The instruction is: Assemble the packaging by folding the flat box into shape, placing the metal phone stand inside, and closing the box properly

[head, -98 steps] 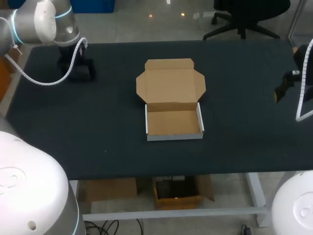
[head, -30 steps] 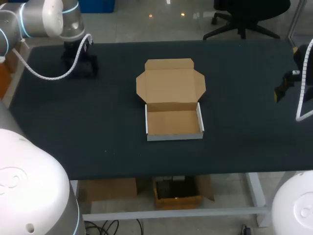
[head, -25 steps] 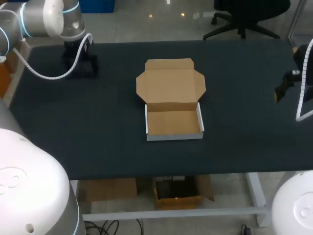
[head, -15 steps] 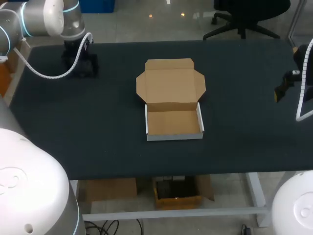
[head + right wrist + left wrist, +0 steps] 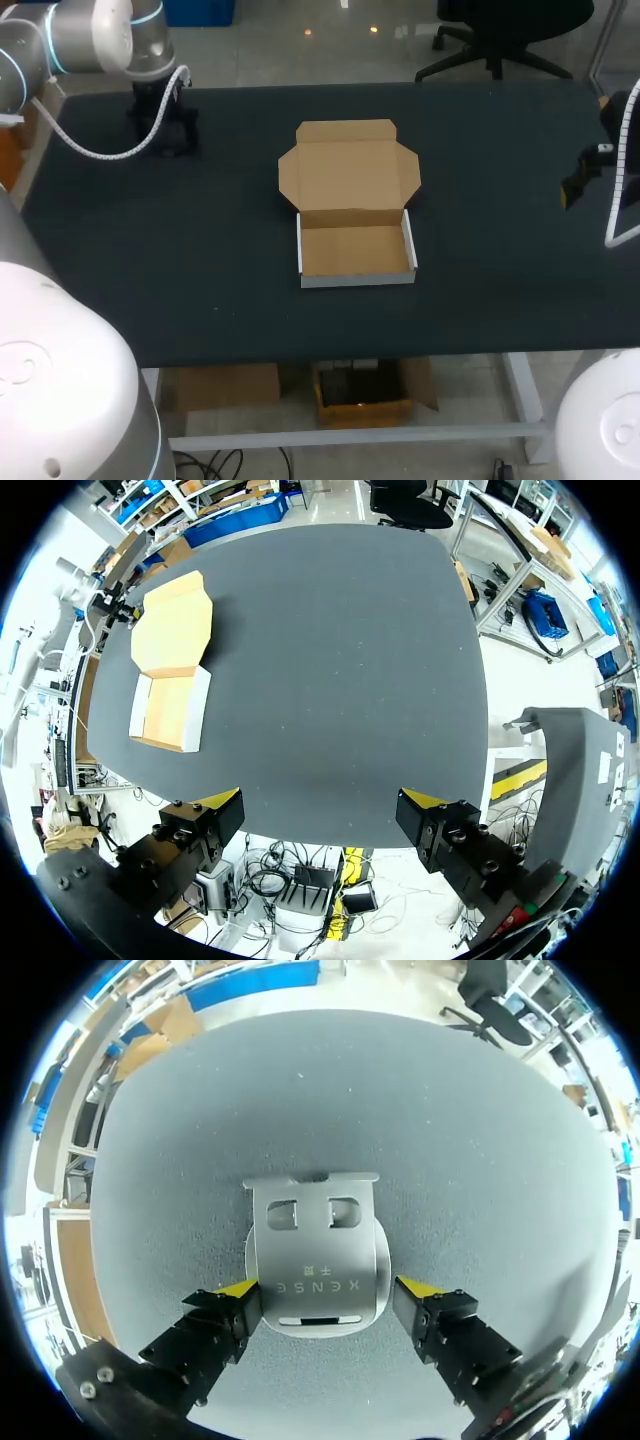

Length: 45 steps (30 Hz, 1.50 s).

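The table is covered in a dark, matte, finely grained surface. At its centre a box of plain brown cardboard is seen, already folded into a shallow rectangular tray whose outer walls show white. Its lid is laid back flat at 12 o'clock from the tray, with angled ear flaps at 3 and 9 o'clock and a narrow tuck flap along the far edge. The tray is seen to hold nothing. The metal phone stand is found well apart from the box, at about 10 o'clock from it, near the table's far left corner. It is a smooth, silver-grey plate with a rounded base, two rectangular cut-outs and a bent lip at the end away from the fingers, lying flat on the table. A line of small engraved print is carried on the plate. The left gripper is spread open over the stand, one yellow-tipped finger close beside each edge of the rounded base, with no clamping to be made out. The right gripper is held open at about 3 o'clock from the box, out by the table's right edge, with nothing between its fingers. Nothing is placed between the box and the stand.
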Available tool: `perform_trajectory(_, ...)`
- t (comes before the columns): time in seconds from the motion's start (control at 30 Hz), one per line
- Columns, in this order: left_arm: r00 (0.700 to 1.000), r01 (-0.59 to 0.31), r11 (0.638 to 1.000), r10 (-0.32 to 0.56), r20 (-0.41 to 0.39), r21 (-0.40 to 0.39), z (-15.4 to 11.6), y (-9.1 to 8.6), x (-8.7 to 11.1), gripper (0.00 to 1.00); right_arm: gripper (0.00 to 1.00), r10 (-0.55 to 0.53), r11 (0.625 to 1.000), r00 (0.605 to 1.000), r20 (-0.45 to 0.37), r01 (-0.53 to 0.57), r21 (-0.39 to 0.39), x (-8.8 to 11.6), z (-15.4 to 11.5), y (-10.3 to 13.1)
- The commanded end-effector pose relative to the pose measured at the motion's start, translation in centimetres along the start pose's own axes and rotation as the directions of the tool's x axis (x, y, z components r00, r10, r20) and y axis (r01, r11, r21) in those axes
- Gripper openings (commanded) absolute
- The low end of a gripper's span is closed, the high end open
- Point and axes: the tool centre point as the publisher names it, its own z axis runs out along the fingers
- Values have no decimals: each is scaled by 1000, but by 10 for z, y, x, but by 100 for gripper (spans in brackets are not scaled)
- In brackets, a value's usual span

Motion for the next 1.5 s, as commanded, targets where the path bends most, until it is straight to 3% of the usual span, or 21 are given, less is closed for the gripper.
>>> perform_trajectory(0.03,1000,3,1000,-3,5,-14,4,-7,0,85,100,0,1000,1000,1,0,2,0,-1,0)
perform_trajectory(0.53,999,43,999,-43,13,-6,9,-17,-4,84,100,0,1000,1000,1,0,2,0,-1,0)
perform_trajectory(1.23,997,73,997,-73,31,-5,11,-26,-4,72,100,0,1000,1000,1,0,2,0,-1,0)
perform_trajectory(1.27,997,76,997,-76,33,-6,12,-26,-4,68,100,0,1000,1000,1,0,2,0,-1,0)
perform_trajectory(1.3,996,80,997,-80,34,-7,12,-26,-5,49,100,0,1000,1000,1,0,2,0,-1,0)
perform_trajectory(1.43,996,88,996,-87,36,-6,12,-26,-5,16,100,0,1000,1000,1,0,2,0,-1,0)
perform_trajectory(1.47,995,89,996,-89,36,-6,12,-26,-5,4,100,0,1000,1000,1,0,2,0,-1,0)
perform_trajectory(1.5,995,91,996,-91,36,-5,12,-26,-6,0,100,0,1000,1000,1,0,2,0,-1,0)
